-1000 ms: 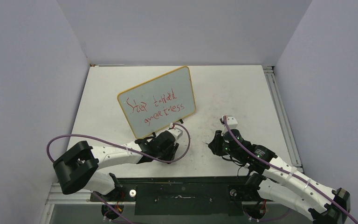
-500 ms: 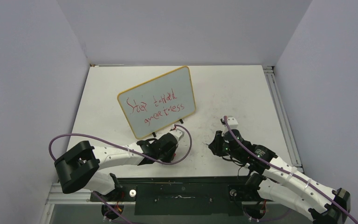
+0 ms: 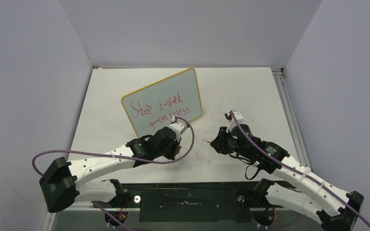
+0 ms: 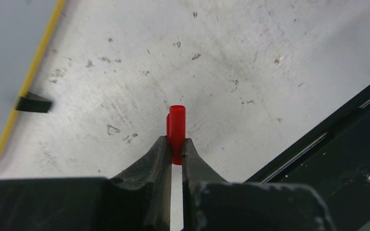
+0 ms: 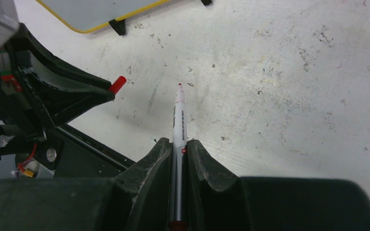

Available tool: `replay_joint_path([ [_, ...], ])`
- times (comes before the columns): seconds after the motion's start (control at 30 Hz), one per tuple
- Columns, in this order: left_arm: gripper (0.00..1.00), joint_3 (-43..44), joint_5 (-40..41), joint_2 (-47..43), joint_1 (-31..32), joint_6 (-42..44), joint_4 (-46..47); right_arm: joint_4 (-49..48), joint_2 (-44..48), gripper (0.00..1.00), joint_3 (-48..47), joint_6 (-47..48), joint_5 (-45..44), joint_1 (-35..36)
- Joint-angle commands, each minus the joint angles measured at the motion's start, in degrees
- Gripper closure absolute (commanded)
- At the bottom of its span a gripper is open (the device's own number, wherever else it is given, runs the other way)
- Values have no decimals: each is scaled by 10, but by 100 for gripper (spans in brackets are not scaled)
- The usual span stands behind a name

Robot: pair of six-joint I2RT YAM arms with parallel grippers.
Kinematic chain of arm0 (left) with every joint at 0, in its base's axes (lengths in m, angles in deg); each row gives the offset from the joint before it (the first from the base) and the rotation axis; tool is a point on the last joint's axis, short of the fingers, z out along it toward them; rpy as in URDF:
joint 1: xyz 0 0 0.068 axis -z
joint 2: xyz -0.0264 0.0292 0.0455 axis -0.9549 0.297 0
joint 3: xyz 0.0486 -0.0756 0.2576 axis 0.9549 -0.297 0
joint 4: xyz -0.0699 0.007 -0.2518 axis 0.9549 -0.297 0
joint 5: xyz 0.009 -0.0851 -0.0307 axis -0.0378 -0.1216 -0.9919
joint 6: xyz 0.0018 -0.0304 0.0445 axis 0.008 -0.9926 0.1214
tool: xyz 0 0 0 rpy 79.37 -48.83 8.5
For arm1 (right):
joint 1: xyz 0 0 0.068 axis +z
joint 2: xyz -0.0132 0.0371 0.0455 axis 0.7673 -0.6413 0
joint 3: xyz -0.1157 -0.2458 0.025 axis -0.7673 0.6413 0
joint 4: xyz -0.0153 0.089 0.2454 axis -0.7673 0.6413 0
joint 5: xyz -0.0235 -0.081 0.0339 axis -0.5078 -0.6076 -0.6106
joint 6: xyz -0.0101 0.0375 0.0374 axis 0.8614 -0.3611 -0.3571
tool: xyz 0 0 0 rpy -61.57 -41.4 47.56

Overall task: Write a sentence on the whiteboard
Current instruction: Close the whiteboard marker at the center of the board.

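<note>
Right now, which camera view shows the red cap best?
The left wrist view: the red cap stands large and sharp, clamped in the left pincer. The right wrist view shows only its small end poking from that pincer. In the top external view the left arm hides most of it.

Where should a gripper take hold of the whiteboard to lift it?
Probably best to pinch the whiteboard at its top frame edge, coming from above: it is thin and stands on black feet, leaving that edge free.

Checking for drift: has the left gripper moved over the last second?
Yes. In the top view the left gripper has shifted away from the near edge, closer to the whiteboard.
</note>
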Motion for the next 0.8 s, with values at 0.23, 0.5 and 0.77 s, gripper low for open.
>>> replay_joint_path([
  [0.23,100,95,-179,-86,-55,247,-85,24,-28,95,-89,86,175,-70],
  [0.5,100,54,-281,-130,-49,282,-51,-2,-48,95,-87,106,399,-127],
  [0.77,100,52,-297,-132,-33,287,-54,-39,-66,95,-67,100,490,-127],
])
